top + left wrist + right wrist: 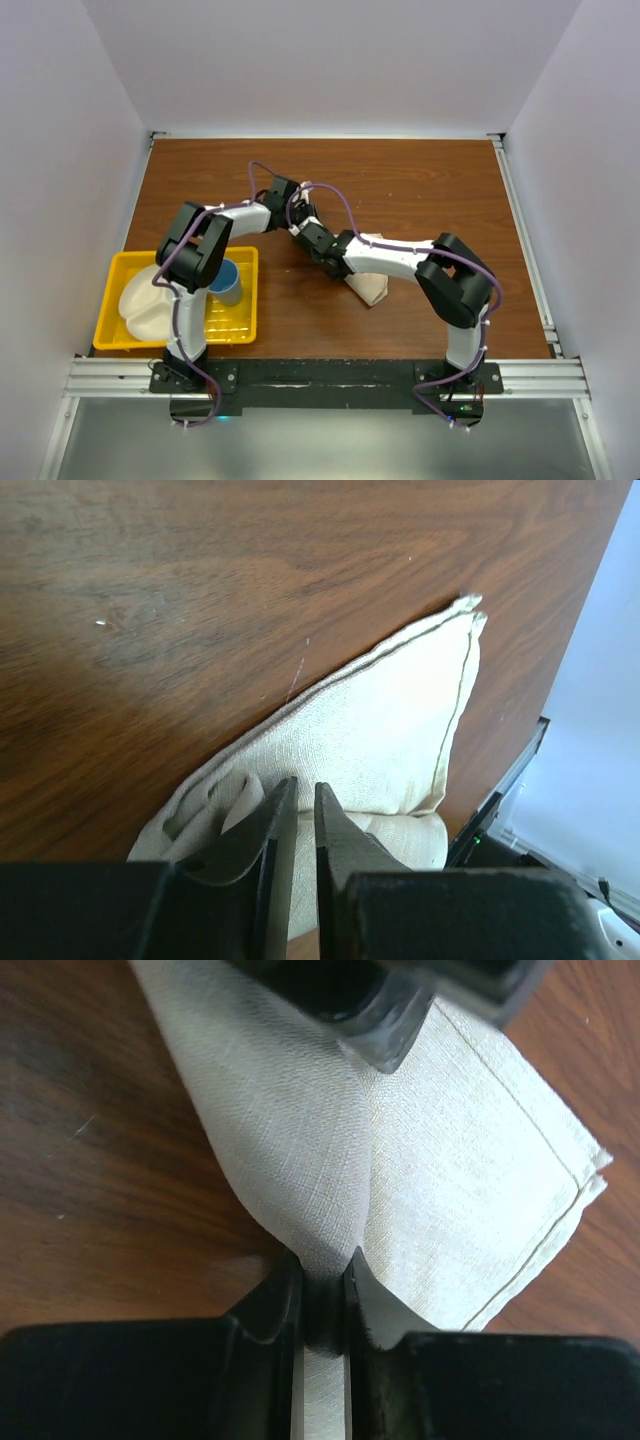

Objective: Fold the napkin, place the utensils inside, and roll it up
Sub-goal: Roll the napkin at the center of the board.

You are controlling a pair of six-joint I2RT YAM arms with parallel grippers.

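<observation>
The beige napkin (369, 289) lies partly rolled on the wooden table, mostly hidden under my right forearm in the top view. In the right wrist view my right gripper (322, 1260) is shut on a raised fold of the napkin (460, 1160). My left gripper (305, 785) rests its tips on the rolled part of the napkin (400, 720); its jaws stand a thin slit apart with cloth showing in the slit. The two grippers, left (298, 222) and right (318, 243), meet mid-table. The dark left fingertip (385, 1045) presses the cloth at the top of the right wrist view. The utensils are hidden.
A yellow tray (130, 258) sits at the near left, holding a white divided plate (140, 300) and a blue cup (228, 283). White walls enclose the table on three sides. A metal rail (320, 375) runs along the near edge.
</observation>
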